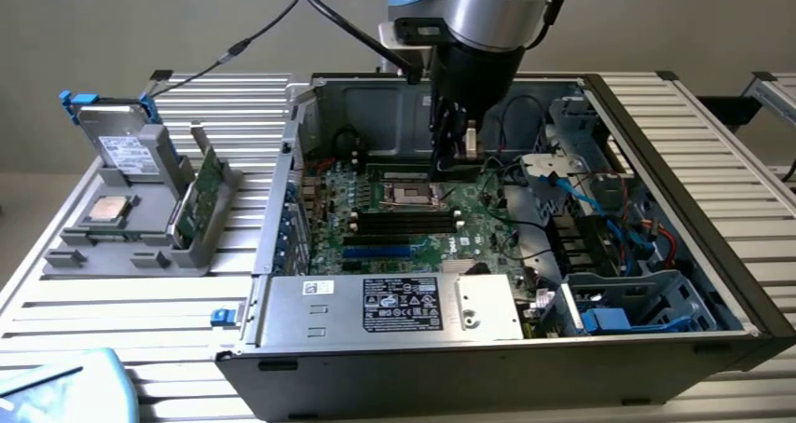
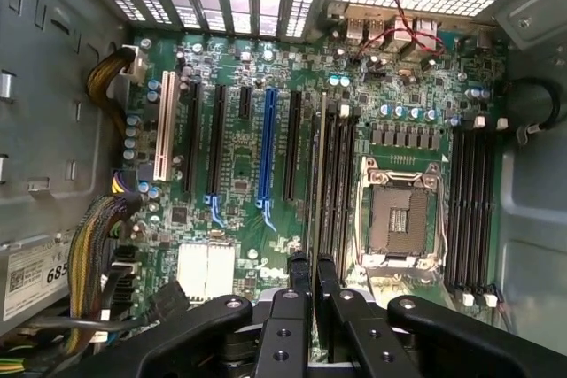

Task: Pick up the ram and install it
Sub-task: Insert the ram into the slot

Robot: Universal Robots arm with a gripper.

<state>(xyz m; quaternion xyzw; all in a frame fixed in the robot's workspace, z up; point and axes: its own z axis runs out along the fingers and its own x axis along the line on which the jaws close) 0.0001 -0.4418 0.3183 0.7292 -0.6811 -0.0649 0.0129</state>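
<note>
Ram [image 2: 312, 183] hangs edge-on, pinched in my narrowed gripper [image 2: 312, 276] above the motherboard [image 2: 239, 174], near the processor socket [image 2: 399, 219]; case wall [image 1: 373, 115] close behind, open room overhead

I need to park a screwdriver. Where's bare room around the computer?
Bare slatted table between the parts holder and the blue object, and at the exterior view's right of the case. Crowded inside the case, where the hand hangs.

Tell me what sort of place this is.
Probably a robotics lab bench for computer assembly: an open computer case sits on a slatted metal table, a tray of spare parts stands beside it, and the robot's gripper holds a memory stick over the motherboard.
</note>
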